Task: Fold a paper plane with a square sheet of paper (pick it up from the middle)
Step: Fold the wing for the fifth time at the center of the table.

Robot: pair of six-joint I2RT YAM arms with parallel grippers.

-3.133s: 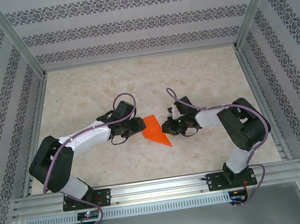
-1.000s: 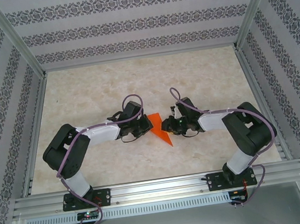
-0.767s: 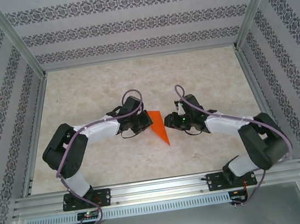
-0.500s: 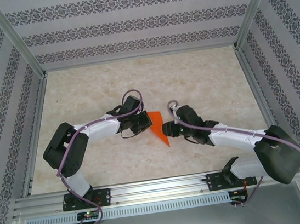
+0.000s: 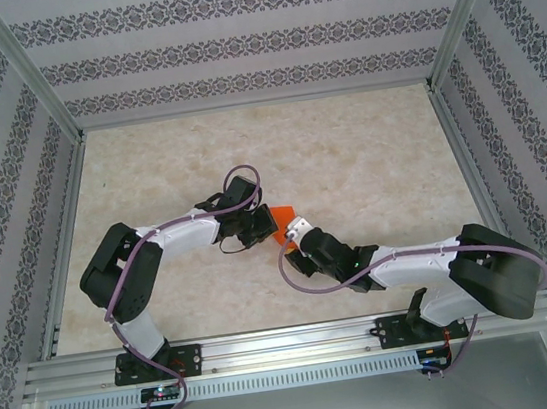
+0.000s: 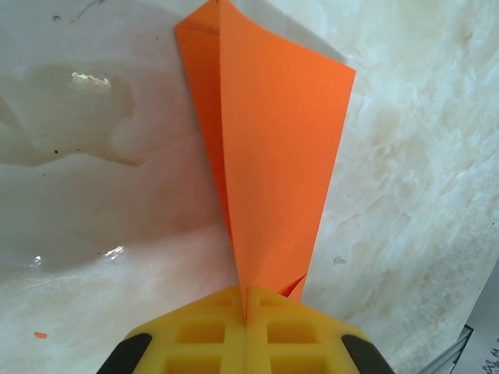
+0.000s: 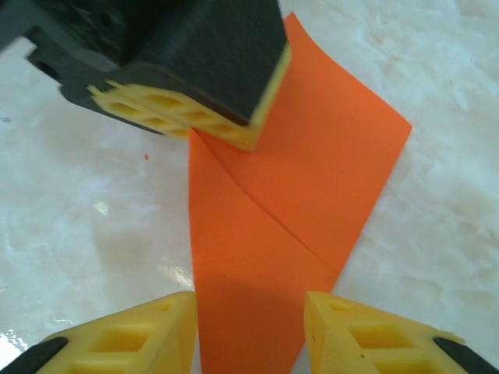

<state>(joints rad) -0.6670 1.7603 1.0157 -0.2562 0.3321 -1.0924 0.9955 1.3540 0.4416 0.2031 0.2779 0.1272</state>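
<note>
To the left of the paper plane [image 5: 281, 213], the left arm [image 5: 182, 235] was stretched across the pale marbled surface [image 5: 366, 142]. Its jaws were clenched on the plane's narrow tip, with the yellow pads [image 6: 195, 335] pressed together over the orange paper. The plane itself was laid flat on the surface, and a crease was seen running along it. To the right of the plane, the right arm [image 5: 412, 262] was held low, its jaws released and set astride the plane, one yellow finger [image 7: 140, 335] at either side.
</note>
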